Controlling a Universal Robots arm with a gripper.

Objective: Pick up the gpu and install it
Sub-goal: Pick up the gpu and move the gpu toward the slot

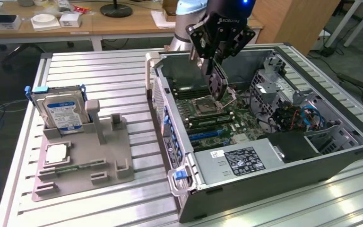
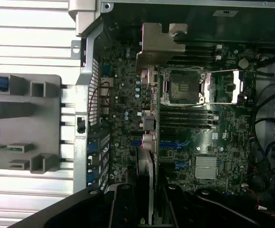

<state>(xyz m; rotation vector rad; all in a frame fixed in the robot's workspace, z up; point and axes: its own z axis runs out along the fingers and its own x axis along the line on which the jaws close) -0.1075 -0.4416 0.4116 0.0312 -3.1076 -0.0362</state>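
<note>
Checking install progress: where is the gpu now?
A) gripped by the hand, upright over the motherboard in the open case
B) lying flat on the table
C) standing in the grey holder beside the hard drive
A: the hand grips the gpu upright above the motherboard, inside the case.
</note>
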